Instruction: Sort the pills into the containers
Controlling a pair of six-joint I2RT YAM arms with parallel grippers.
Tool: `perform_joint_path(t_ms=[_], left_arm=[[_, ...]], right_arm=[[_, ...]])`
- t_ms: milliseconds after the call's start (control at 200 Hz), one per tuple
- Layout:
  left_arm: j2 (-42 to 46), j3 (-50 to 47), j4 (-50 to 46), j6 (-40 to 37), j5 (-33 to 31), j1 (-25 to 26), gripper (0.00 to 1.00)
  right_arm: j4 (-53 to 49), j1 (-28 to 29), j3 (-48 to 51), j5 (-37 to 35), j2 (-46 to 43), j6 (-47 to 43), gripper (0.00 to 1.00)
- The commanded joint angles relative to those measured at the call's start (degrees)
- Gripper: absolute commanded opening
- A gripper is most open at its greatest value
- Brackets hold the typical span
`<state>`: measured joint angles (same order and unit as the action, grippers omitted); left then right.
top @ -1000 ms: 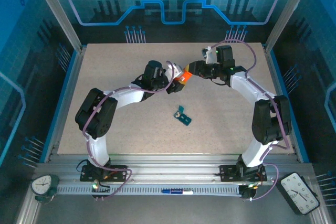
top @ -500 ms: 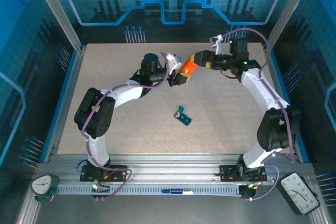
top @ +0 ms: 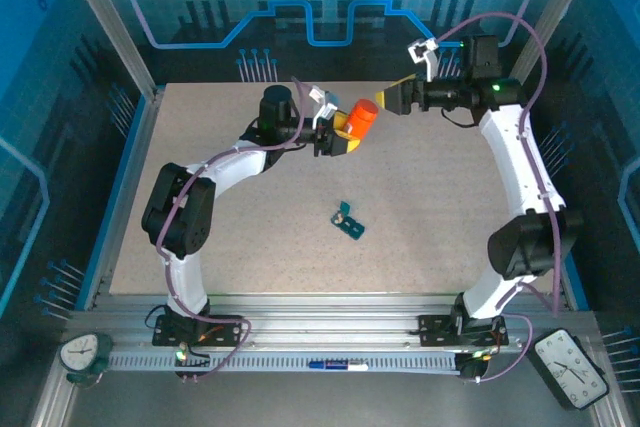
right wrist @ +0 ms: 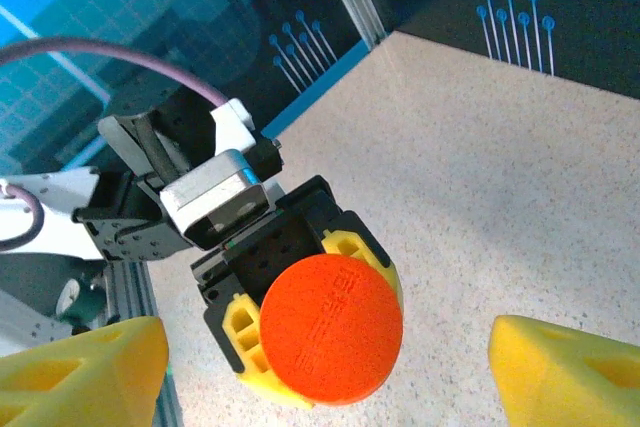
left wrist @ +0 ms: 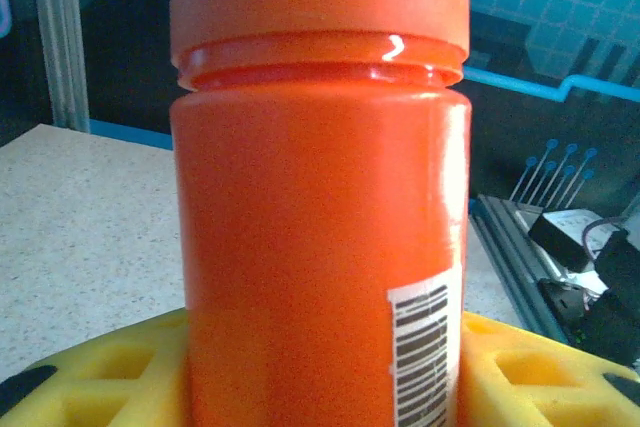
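Observation:
My left gripper (top: 342, 135) is shut on an orange pill bottle (top: 360, 119), held above the far middle of the table. In the left wrist view the bottle (left wrist: 320, 197) stands capped between my yellow fingers (left wrist: 90, 372). My right gripper (top: 388, 99) is open just right of the bottle, apart from it. From the right wrist the orange cap (right wrist: 332, 327) faces me between the wide-spread fingertips (right wrist: 80, 372). The containers, a dark-teal pill box (top: 349, 223), lie on the table's middle. The pills are out of view.
The speckled table (top: 220, 249) is fenced by a metal frame with posts (top: 110, 17) at the far corners. The left arm's wrist and cable (right wrist: 150, 187) reach in from the left in the right wrist view.
My right gripper has opened and drawn back to the right, off the bottle's cap. The left gripper carried the bottle slightly farther and to the right; the cap stays on.

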<state>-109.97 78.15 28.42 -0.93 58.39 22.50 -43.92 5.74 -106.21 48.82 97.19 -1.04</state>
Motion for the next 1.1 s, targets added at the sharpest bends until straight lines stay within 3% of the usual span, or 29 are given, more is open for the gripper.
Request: perform_joint_path(t_ms=[0,285,490,580,760,931,1096], left_arm=[[-1.03,2.42,-1.66,0.41,3.83,-0.09,0.00],[-0.94,2.71,-3.15,-0.48,4.10,-0.10,0.00],[-0.94,2.82,-3.28,-0.57,4.14,-0.09,0.00],[-0.92,2.80,-3.29,-0.57,4.19,-0.08,0.00],[-0.81,2.93,-3.45,-0.73,4.28,-0.09,0.00],[0.25,2.42,-3.40,-1.78,1.51,0.03,0.00],[3.44,-0.56,-2.51,-6.93,-7.81,1.34,0.00]], right_arm=[[-12.83,2.38,-5.17,-3.02,3.81,-7.64,0.84],[-16.13,4.63,-8.40,-5.05,7.65,-9.42,0.84],[-16.80,5.24,-8.66,-4.81,8.58,-9.60,0.78],[-16.99,5.43,-8.57,-4.72,8.98,-9.64,0.70],[-16.86,5.99,-8.19,-4.21,9.51,-8.97,0.44],[-12.30,6.08,-4.22,-4.95,8.41,-4.61,0.35],[-3.24,6.44,4.08,-8.95,6.14,4.72,0.24]])
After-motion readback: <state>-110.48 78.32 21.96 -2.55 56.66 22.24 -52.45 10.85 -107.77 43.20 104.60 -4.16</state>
